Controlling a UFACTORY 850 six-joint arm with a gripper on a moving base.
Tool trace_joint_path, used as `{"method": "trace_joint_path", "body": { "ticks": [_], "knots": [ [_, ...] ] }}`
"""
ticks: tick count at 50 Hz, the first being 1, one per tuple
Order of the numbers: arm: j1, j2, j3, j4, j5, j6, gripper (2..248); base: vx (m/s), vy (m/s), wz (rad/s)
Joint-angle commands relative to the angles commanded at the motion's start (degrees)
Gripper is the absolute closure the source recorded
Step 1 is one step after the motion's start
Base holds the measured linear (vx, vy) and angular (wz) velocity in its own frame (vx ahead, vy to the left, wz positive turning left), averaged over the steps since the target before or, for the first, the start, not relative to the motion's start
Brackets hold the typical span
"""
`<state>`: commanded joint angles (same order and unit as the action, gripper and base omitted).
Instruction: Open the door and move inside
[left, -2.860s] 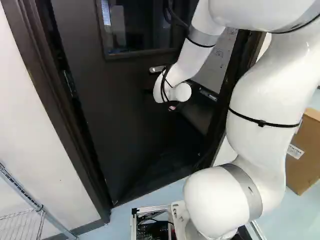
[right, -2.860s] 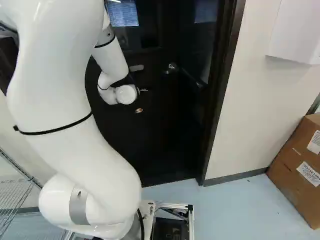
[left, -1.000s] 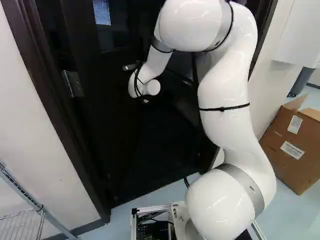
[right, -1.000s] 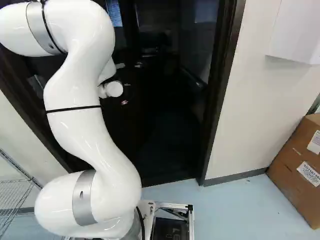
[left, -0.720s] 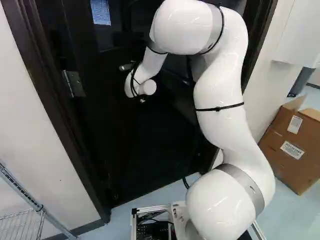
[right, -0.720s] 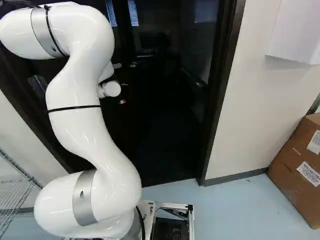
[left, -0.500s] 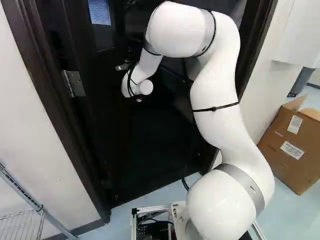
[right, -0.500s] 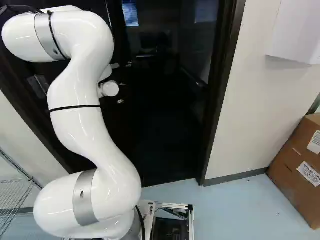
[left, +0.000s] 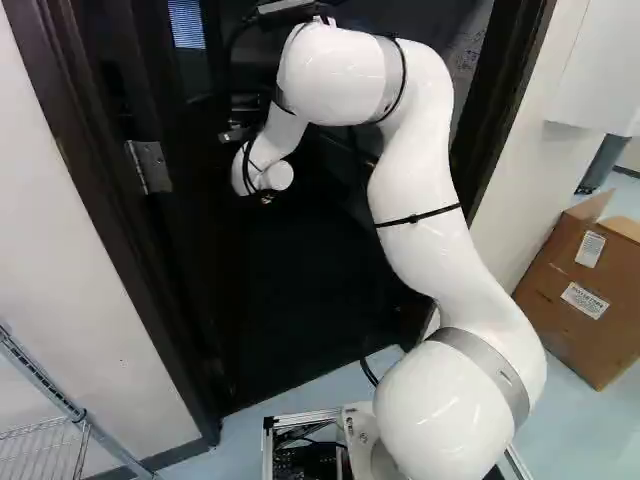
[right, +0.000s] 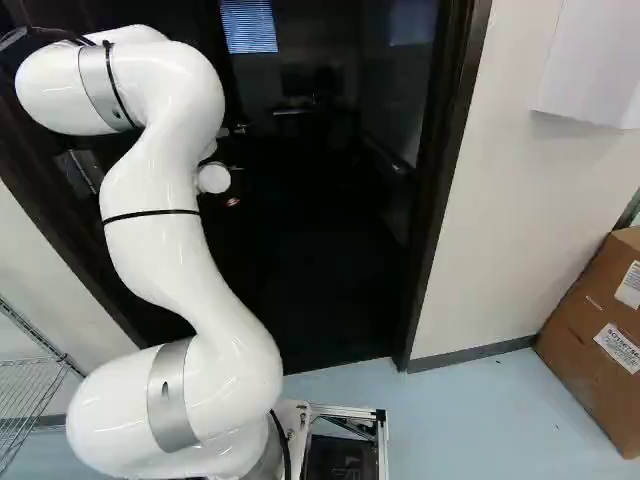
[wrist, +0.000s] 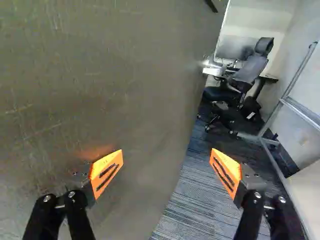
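Note:
The dark door (left: 200, 120), hinged at the left of the left base view, stands swung inward, away from the base. Its handle (left: 235, 134) shows just beside my wrist. My gripper (left: 266, 198) is mostly hidden behind the wrist there. In the wrist view the gripper (wrist: 166, 167) is open with nothing gripped. One finger stands close against the door's face (wrist: 100, 75); whether it touches, I cannot tell. The other finger is past the door's free edge, over the room's carpet (wrist: 195, 200). The doorway (right: 320, 260) shows dark in the right base view.
The door frame (right: 440, 180) rises right of the opening. Inside are an office chair (wrist: 245, 75), a desk and a metal-framed panel (wrist: 300, 107). A wire shelf (left: 45, 440) stands at the near left, cardboard boxes (right: 600, 340) at the right.
The door has swung further inward, widening the opening in the right base view. My arm has moved leftward along with it in the left base view. The base has not moved.

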<state>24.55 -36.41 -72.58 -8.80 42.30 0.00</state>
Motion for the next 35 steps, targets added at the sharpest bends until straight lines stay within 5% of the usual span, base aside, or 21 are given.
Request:
{"method": "trace_joint_path", "body": {
  "ticks": [35],
  "knots": [
    [3.1, 2.7, 3.6, 0.0, 0.0, 0.0, 3, 0.0, 0.0, 0.0]
  ]
}}
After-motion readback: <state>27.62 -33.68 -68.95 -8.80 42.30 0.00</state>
